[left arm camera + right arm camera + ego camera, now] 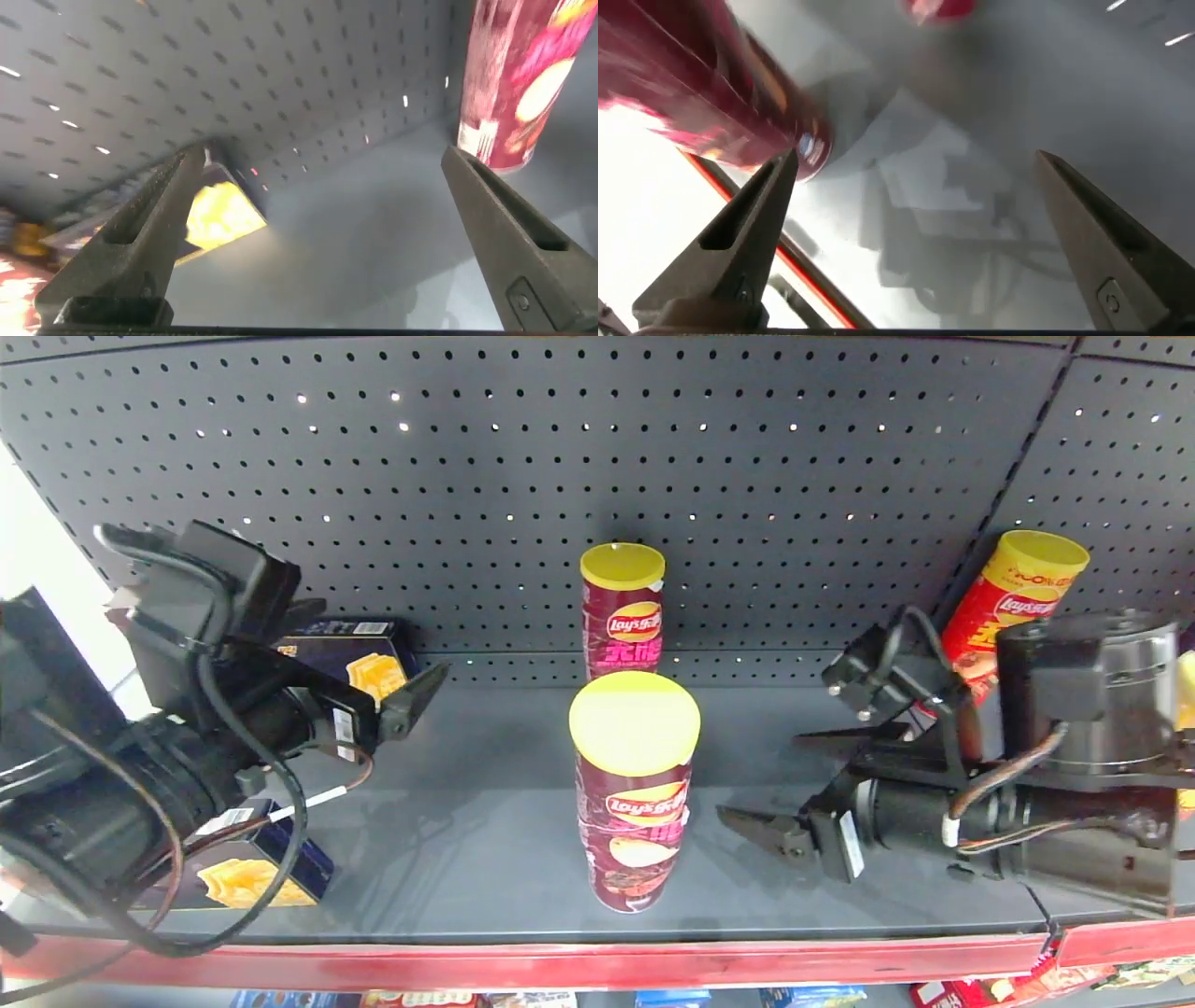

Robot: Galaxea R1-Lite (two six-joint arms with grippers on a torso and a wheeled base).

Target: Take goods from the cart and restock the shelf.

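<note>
On the grey shelf (467, 821), before the perforated back panel (467, 476), two maroon chip cans with yellow lids were noted upright, one behind the other. The front can (635, 793) was placed near the red edge strip (560, 966). The rear can (622, 611) was set close to the panel.

A red can (1013, 597) was seen tilted at the far right, partly hidden by the right arm. Two dark blue boxes were recorded at the left, both partly covered by the left arm: the back box (364, 658) near the panel, the front box (252, 877) near the edge.

The left gripper (322, 161) was held left of the front can, well apart from it, jaws spread wide, nothing between them. The right gripper (915, 161) was held low over the shelf just right of the front can, not touching it, jaws likewise spread wide and empty.
</note>
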